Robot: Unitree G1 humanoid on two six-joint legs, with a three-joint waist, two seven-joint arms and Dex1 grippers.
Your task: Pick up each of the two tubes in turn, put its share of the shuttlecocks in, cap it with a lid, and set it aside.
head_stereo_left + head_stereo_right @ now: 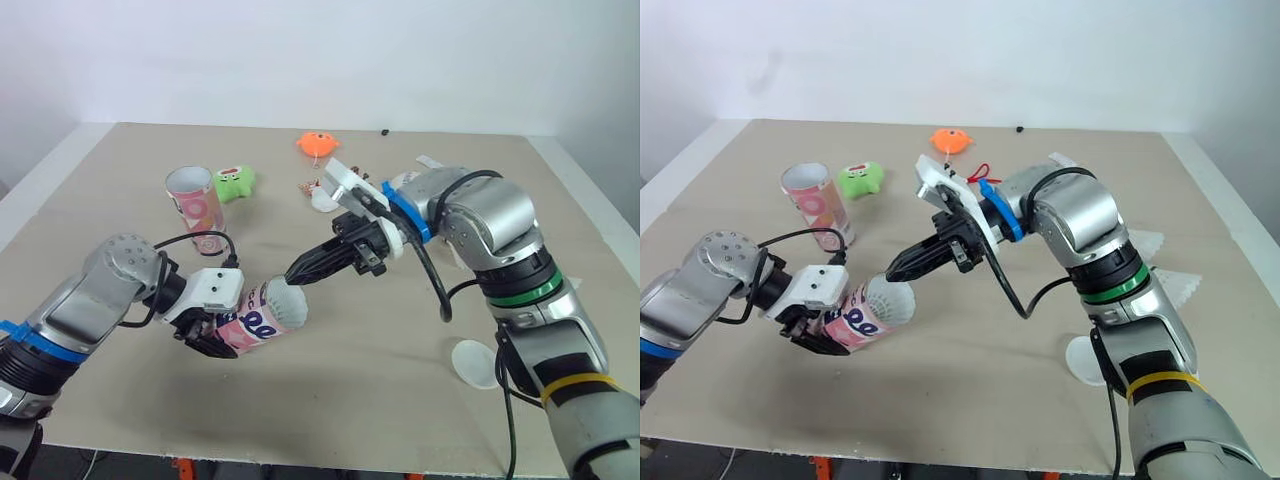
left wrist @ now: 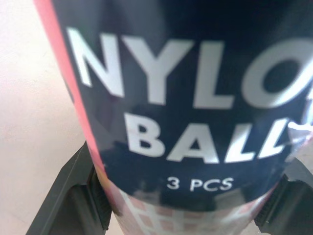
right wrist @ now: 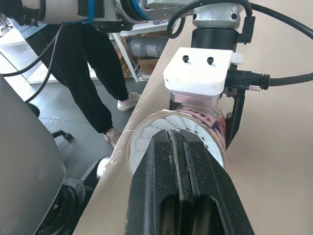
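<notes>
Your left jaws clamp the tilted tube [image 1: 256,325] low in the frame, left of centre. Your right jaws are pressed together, empty, tips at its mouth, where a shuttlecock [image 3: 150,129] sits inside.

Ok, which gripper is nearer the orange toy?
Right. The right gripper sits mid-table at the mouth of the tube, closer to the orange toy; the left gripper holds that tube nearer the robot.

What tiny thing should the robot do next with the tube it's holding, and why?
Probably nudge the right tool a little deeper into the tube. It is shut and sits at the tube's mouth, against a white shuttlecock whose skirt is level with the rim, while the left tool holds the tube tilted.
</notes>
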